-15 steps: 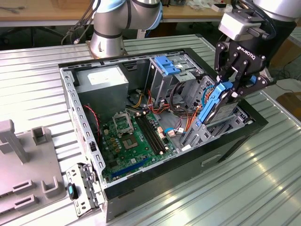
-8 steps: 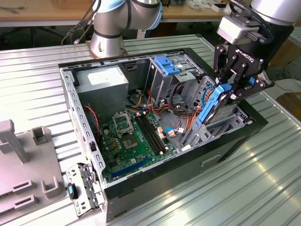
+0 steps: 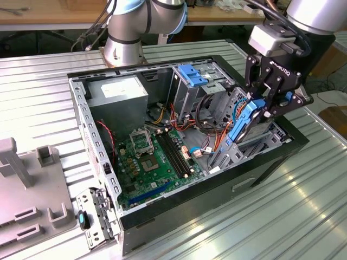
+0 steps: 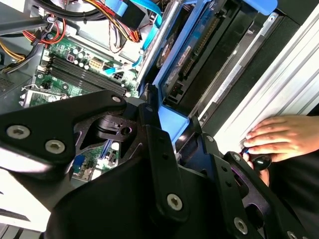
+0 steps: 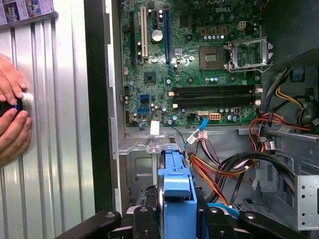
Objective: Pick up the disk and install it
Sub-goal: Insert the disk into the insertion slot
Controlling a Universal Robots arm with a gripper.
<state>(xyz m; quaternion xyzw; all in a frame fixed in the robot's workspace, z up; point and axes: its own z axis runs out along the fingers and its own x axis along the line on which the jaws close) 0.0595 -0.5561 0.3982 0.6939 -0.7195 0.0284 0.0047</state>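
Here, an open desktop computer case (image 3: pixel 260 162) lies on its side on a ribbed metal table (image 3: pixel 303 216), with its insides facing up. In the exterior view, the black gripper (image 3: pixel 265 103) hangs over the end of the case at the exterior view's right. Its two fingers are closed on the disk (image 3: pixel 244 122), one pressing each side of the light-blue plastic bracket that frames it. The disk is tilted steeply, with its upper end in the gripper and its lower end down among the metal walls of the drive bay. In the first wrist view, the blue bracket of the disk (image 5: pixel 177 184) sits between the gripper (image 5: pixel 177 219) fingers, above orange and black cables. In the second wrist view, the disk (image 4: pixel 184 64) leans along the bay beside the case wall. The green motherboard (image 3: pixel 152 157) covers the case floor, with a grey power supply (image 3: pixel 116 92) at the far corner and a blue latch (image 3: pixel 192 73) on top of the metal drive cage. A person's hand (image 4: pixel 281 137) rests on the table just outside the case, its fingers on a small round object
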